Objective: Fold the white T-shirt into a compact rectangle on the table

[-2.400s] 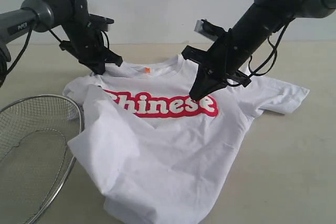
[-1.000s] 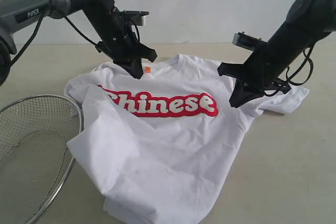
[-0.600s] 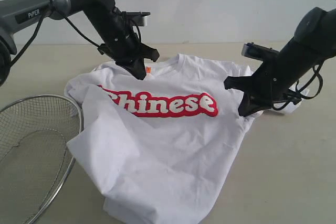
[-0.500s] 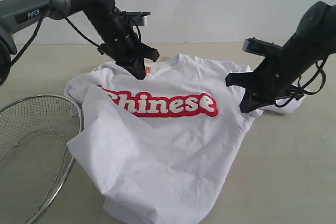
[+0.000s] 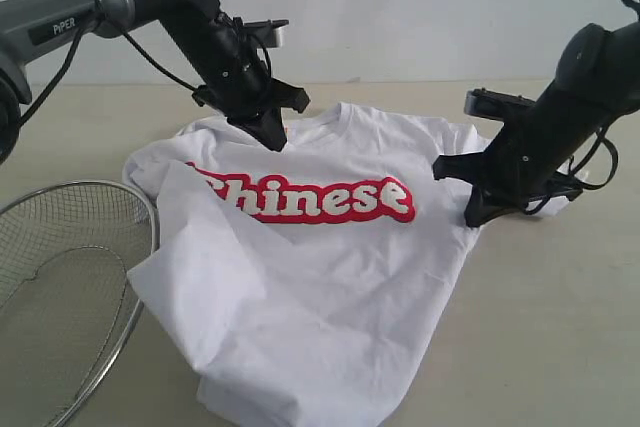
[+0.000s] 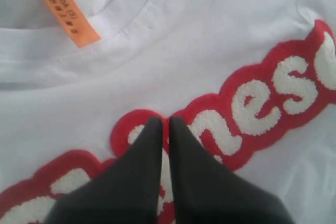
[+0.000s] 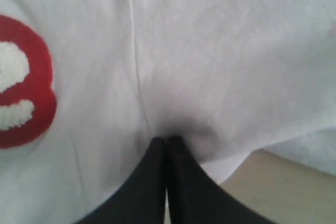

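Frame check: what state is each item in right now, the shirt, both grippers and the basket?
white T-shirt: print up, wrinkled, one side folded inward, not yet a rectangle.
left gripper: shut, empty, over the print below the collar.
right gripper: shut, tips at the shirt beside a sleeve seam.
wire-mesh basket: empty in the part shown.

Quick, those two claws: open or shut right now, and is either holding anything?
Left gripper: closed, empty, tips over the T-shirt chest.
Right gripper: closed, tips at the T-shirt's edge, no cloth visibly pinched.
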Controlling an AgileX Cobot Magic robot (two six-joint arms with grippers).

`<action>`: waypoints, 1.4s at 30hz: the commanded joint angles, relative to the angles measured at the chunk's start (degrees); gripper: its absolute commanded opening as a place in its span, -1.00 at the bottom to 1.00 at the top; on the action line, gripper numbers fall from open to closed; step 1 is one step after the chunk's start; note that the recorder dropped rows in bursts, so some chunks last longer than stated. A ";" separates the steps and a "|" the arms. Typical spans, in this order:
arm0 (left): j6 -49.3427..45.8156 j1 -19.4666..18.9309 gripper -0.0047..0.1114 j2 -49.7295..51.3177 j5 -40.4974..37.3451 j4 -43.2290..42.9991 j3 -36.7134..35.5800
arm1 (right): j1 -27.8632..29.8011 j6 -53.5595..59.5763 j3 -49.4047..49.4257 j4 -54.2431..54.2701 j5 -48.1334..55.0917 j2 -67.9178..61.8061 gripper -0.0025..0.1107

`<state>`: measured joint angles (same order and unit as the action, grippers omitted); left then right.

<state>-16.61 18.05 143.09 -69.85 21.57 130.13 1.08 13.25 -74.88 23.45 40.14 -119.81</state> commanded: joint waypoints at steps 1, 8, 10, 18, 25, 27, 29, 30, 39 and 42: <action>0.25 0.42 -0.84 -0.66 -0.11 0.49 -0.21 | 0.14 -6.67 -0.01 -11.45 -1.17 -1.69 -0.96; 0.25 0.42 -0.84 -0.66 -0.11 0.38 -0.21 | 1.87 -11.63 -2.00 -19.66 -0.45 -2.07 -0.96; 0.25 0.42 -0.84 -0.66 -0.11 0.38 -0.21 | 2.58 -11.63 -2.75 -19.97 -0.29 -2.19 -0.96; 0.25 0.42 -0.84 -2.00 -0.11 0.09 -0.10 | 3.68 -11.63 -11.00 -20.14 4.70 -7.28 -0.96; 2.59 0.42 -0.84 -5.99 -0.11 0.09 -0.22 | 3.68 -10.15 -20.43 -13.62 10.57 -10.64 -0.96; 3.37 0.42 -0.84 -7.61 -0.11 0.20 -0.91 | 3.68 -9.66 -23.02 -13.10 11.82 -10.64 -0.96; 3.50 0.42 -0.84 -9.42 -0.11 0.33 -2.34 | 3.68 -9.52 -25.32 -12.59 13.66 -10.64 -0.96; 3.50 0.42 -0.84 -10.55 -0.11 0.33 -3.49 | 3.68 -9.33 -26.58 -12.14 14.86 -10.64 -0.96; 1.90 0.42 -0.84 -23.07 -0.11 1.38 -19.72 | 3.68 -6.59 -26.30 -0.32 16.47 -5.64 -0.96; -1.29 0.42 -0.84 -28.05 -0.11 2.64 -25.83 | 3.68 -1.57 -19.64 6.50 13.33 -0.61 -0.96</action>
<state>-15.27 18.05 119.72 -69.85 22.67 108.49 4.50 7.42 -99.07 24.03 55.40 -125.13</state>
